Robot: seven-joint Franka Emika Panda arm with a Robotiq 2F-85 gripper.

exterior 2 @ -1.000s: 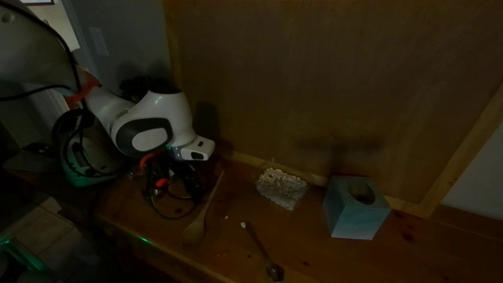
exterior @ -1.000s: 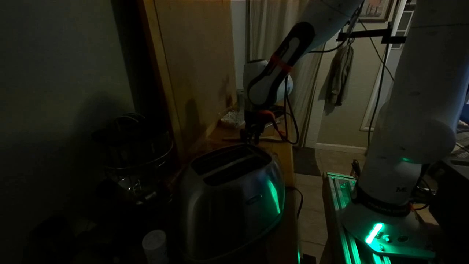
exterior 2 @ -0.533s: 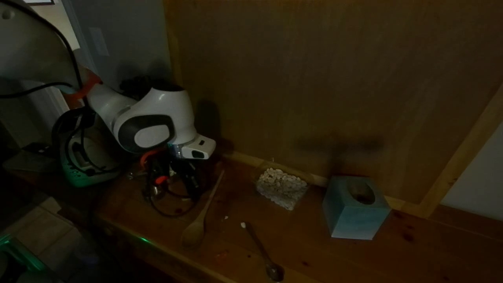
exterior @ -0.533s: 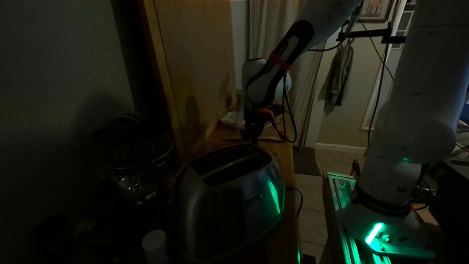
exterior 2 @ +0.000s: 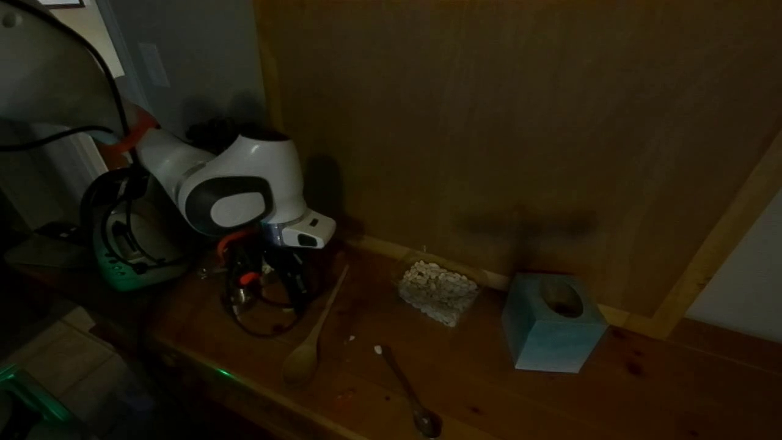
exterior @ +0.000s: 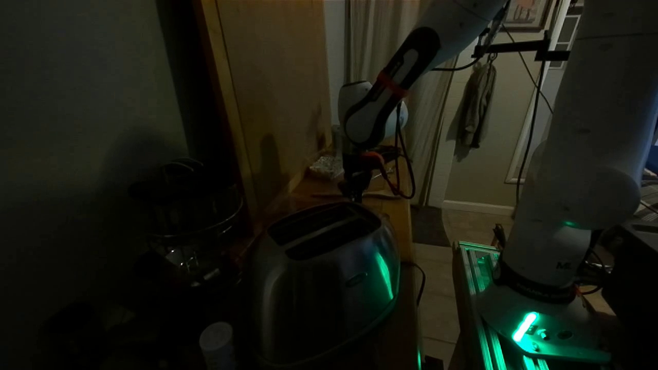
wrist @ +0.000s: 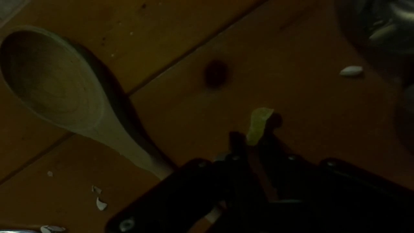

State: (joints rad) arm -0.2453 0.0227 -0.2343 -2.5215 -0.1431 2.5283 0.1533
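The gripper [wrist: 253,141] points down at the table [wrist: 181,100], its jaws nearly together with a yellow scrap [wrist: 258,125] between the tips; whether they pinch it is impossible to say. In the wrist view, a wooden spoon [wrist: 84,108] lies toward nine o'clock from the scrap; a white seed [wrist: 351,71] lies at two o'clock.

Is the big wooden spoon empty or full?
The wooden spoon is empty: in the wrist view, only bare wood shows in its hollow.

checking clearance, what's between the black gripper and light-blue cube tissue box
In an exterior view: pale wooden spoon, white specks, clear container of pale seeds, small dark spoon.
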